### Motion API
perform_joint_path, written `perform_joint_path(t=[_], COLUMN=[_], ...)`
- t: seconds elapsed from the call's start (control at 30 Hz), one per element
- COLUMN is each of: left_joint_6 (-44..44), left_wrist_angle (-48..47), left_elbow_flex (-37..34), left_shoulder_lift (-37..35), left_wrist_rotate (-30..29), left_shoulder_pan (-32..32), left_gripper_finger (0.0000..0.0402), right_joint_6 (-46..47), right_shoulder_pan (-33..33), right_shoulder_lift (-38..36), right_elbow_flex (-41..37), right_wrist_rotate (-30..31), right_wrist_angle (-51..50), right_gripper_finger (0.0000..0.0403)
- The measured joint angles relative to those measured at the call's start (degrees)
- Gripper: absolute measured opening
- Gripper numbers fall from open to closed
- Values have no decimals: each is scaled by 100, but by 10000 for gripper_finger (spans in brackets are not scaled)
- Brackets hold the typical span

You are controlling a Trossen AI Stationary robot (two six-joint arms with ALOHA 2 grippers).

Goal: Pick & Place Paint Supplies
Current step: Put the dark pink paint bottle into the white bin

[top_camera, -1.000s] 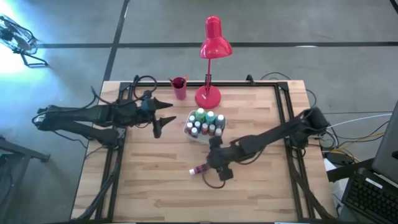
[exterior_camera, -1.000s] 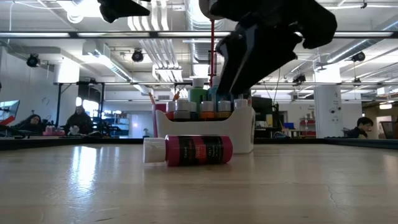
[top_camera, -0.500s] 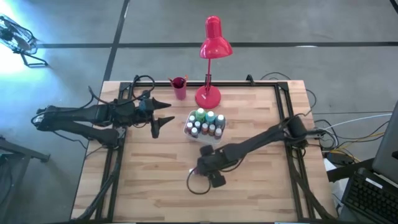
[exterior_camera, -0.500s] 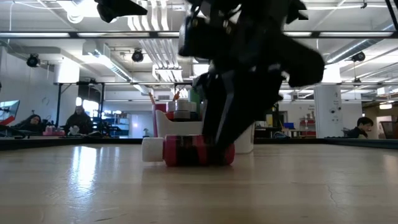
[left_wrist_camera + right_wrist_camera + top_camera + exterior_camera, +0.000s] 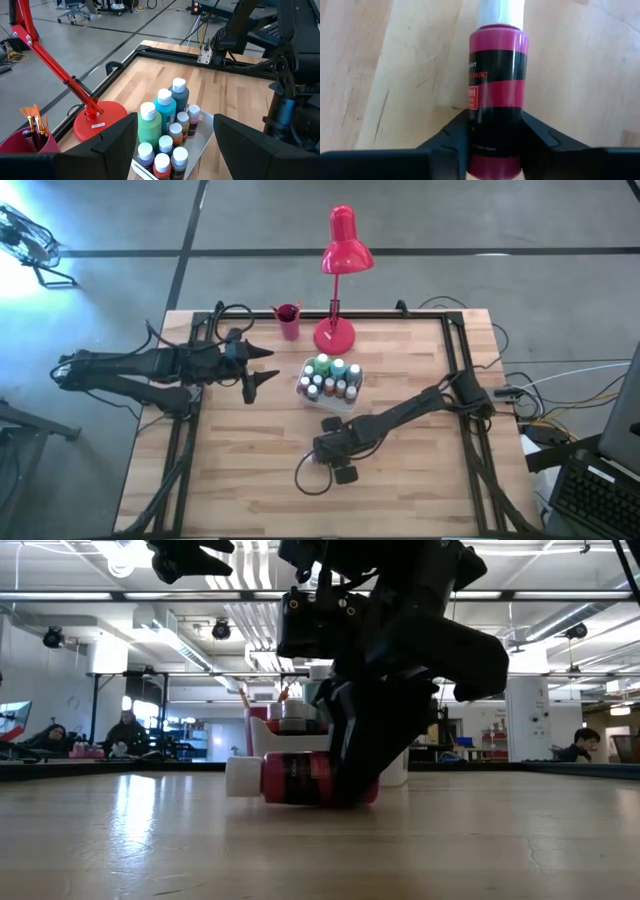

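Note:
A red paint bottle [image 5: 496,65] with a black label and a white cap lies on its side on the wooden table, in front of the tray in the low view [image 5: 295,778]. My right gripper [image 5: 496,125] is down over it near the table's middle [image 5: 325,448], shut on its body. My left gripper [image 5: 262,373] hovers open above the table, left of a white tray [image 5: 345,402]. That tray holds several upright paint bottles [image 5: 165,135]. Brushes [image 5: 34,117] stand in a red cup [image 5: 288,322]. My right gripper pinches the lower body of the red bottle [image 5: 496,112], near its base end, between its two fingers [image 5: 451,135]. It comes from above, with the fingers across the bottle. The bottle lies on its side on the table, its cap [image 5: 243,777] pointing away from the fingers.
A red desk lamp [image 5: 338,280] stands at the far edge behind the tray, its base [image 5: 97,120] next to the cup. A black frame [image 5: 455,350] runs along the table's sides. Bare wood lies near and left of the right gripper.
My right gripper has moved toward the table's left edge and come down over the lying red bottle, so its fingers now sit on either side of the bottle's body. The bottle stays on its side, shifted hardly at all.

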Motion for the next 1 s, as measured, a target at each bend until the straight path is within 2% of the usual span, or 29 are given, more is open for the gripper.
perform_joint_path(t=[0.07,0.27,0.4,0.47,0.57,0.7,0.77,0.9,1.0], left_joint_6=[0,2,43,158,358,386,374,382,548], left_wrist_angle=[-9,45,686,1422,3042,5494,6526,7485,7936], left_elbow_flex=[0,-17,-351,-673,-1324,-2224,-2548,-2742,-2479], left_shoulder_lift=[2,0,-2,-2,50,370,644,1360,2021], left_wrist_rotate=[1,19,161,325,779,1563,1858,2046,2197], left_shoulder_pan=[0,-8,-23,-28,-28,-28,-28,-28,-31], left_gripper_finger=[264,264,264,264,264,264,264,264,264], right_joint_6=[75,153,277,399,427,183,-97,-609,-690], right_shoulder_pan=[0,21,147,209,254,252,244,249,254], right_shoulder_lift=[-94,-973,-1826,-2353,-3177,-4052,-4426,-4870,-5018], right_elbow_flex=[-14,-97,-583,-958,-1641,-2629,-3047,-3683,-3908], right_wrist_rotate=[32,104,875,1448,2059,2591,2625,2580,2549], right_wrist_angle=[-13,-239,-246,56,987,2476,3382,4687,4997], right_gripper_finger=[107,107,107,107,107,107,107,107,107])
